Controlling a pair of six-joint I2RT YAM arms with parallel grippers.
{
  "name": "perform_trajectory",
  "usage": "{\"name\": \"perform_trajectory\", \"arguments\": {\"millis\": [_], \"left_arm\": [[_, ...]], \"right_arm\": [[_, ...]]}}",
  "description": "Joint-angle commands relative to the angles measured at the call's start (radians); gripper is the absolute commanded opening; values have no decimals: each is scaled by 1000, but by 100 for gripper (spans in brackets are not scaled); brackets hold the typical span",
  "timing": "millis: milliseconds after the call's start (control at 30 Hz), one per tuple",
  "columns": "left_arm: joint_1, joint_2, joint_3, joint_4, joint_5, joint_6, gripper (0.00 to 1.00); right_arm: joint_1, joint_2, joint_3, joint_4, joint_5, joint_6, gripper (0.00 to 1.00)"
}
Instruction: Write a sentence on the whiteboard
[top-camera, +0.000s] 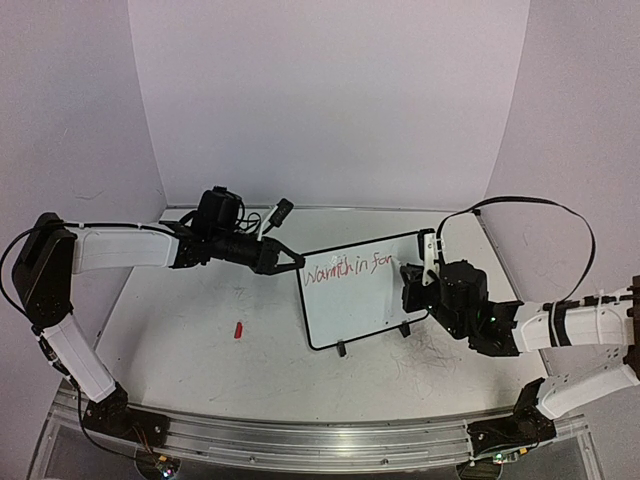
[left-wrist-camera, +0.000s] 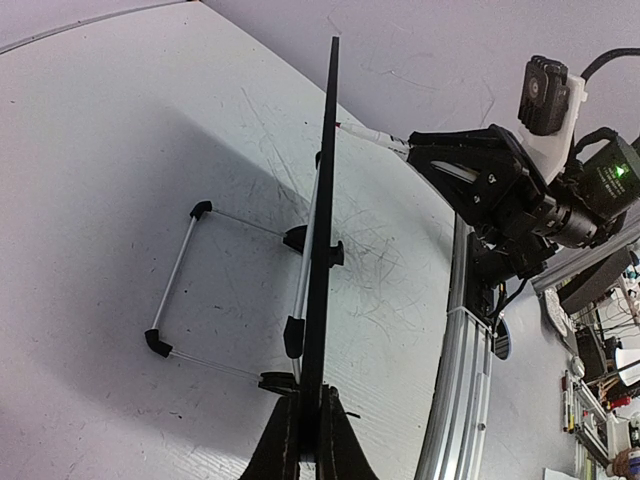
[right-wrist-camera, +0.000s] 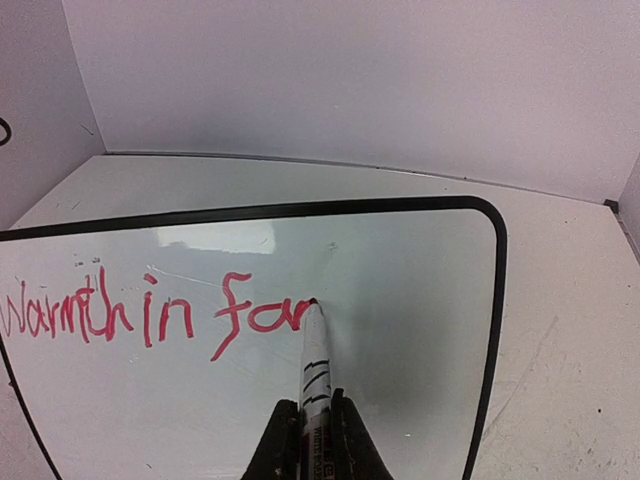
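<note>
The whiteboard (top-camera: 350, 312) stands tilted on its wire stand at the table's middle. My left gripper (top-camera: 293, 262) is shut on its upper left edge. In the left wrist view the whiteboard (left-wrist-camera: 325, 200) shows edge-on, pinched between the left gripper's (left-wrist-camera: 310, 445) jaws. The sentence (right-wrist-camera: 150, 315) is red and reads "Warmth in fa" plus a started letter, in one line; from above the sentence (top-camera: 348, 268) runs along the board's top. My right gripper (right-wrist-camera: 315, 440) is shut on a white marker (right-wrist-camera: 315, 360), whose red tip touches the board at the last stroke. From above, the right gripper (top-camera: 412, 275) is at the board's right edge.
A small red marker cap (top-camera: 238, 329) lies on the table left of the board. The board's wire stand (left-wrist-camera: 180, 290) and black clip feet (top-camera: 341, 349) rest on the scuffed tabletop. White walls enclose the back and sides. A metal rail (left-wrist-camera: 460, 380) runs along the near edge.
</note>
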Motion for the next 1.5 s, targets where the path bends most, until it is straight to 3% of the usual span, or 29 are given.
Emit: {"name": "perform_trajectory", "arguments": {"millis": [0,933,1467], "left_arm": [[4,-39,4,18,25,11,0],[4,-37,4,18,25,11,0],[4,-40,3,18,26,11,0]], "right_arm": [[-9,-1,30,-16,12,15,0],[-7,-25,-7,-63,-23,57,0],[-9,2,37,4,17,13,0]]}}
